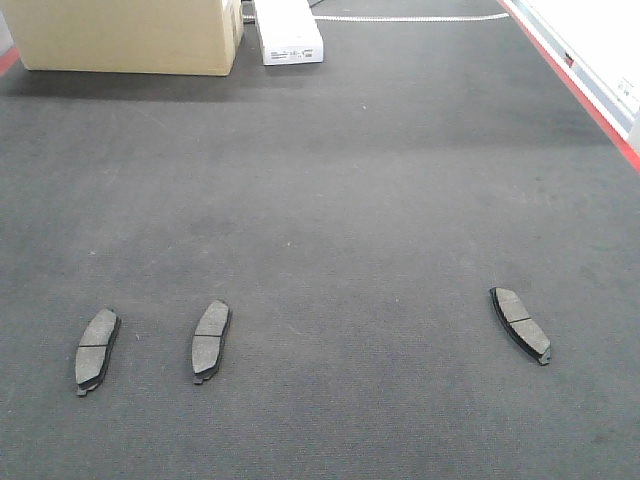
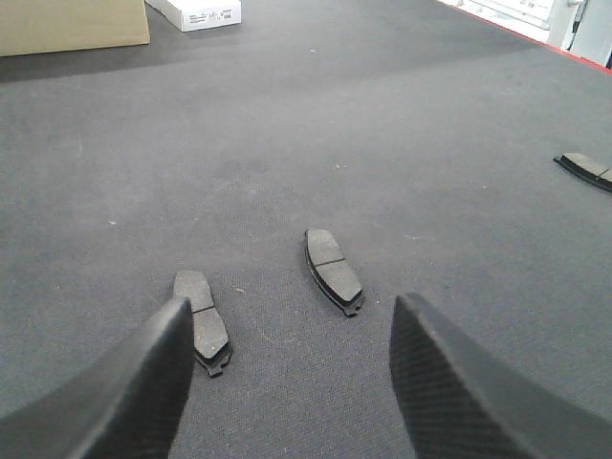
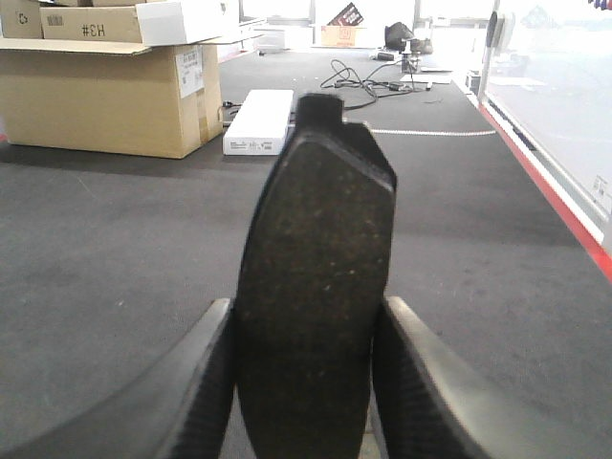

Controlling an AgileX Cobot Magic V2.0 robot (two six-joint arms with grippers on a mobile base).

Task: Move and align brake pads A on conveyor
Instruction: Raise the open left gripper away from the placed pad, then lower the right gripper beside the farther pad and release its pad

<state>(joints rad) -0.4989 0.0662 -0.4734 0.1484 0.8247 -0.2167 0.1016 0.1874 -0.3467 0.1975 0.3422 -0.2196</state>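
The right gripper (image 3: pixel 304 382) is clamped on a brake pad (image 3: pixel 316 296) — the pad stands on end between the two fingers, its dark face turned to the wrist camera, raised above the belt (image 3: pixel 115 249). The left gripper (image 2: pixel 287 373) hangs with its fingers spread wide and nothing between them, well above the belt.

Below the left gripper lie two pads: the left pad (image 2: pixel 204 321) sits right beside the left finger (image 2: pixel 124 392), the middle pad (image 2: pixel 334 269) lies just ahead in the gap. In the front view these two, left pad (image 1: pixel 97 350) and middle pad (image 1: pixel 211 339), rest side by side, near each other and leaning about the same way. The right pad (image 1: pixel 520 323) lies well apart from them, slanted the opposite way, closer to the red edge strip (image 1: pixel 575 90).

Between the pairs — bare belt, plenty of it. At the far end stand a cardboard box (image 1: pixel 125 35) and a white box (image 1: pixel 288 30), well apart from every pad.
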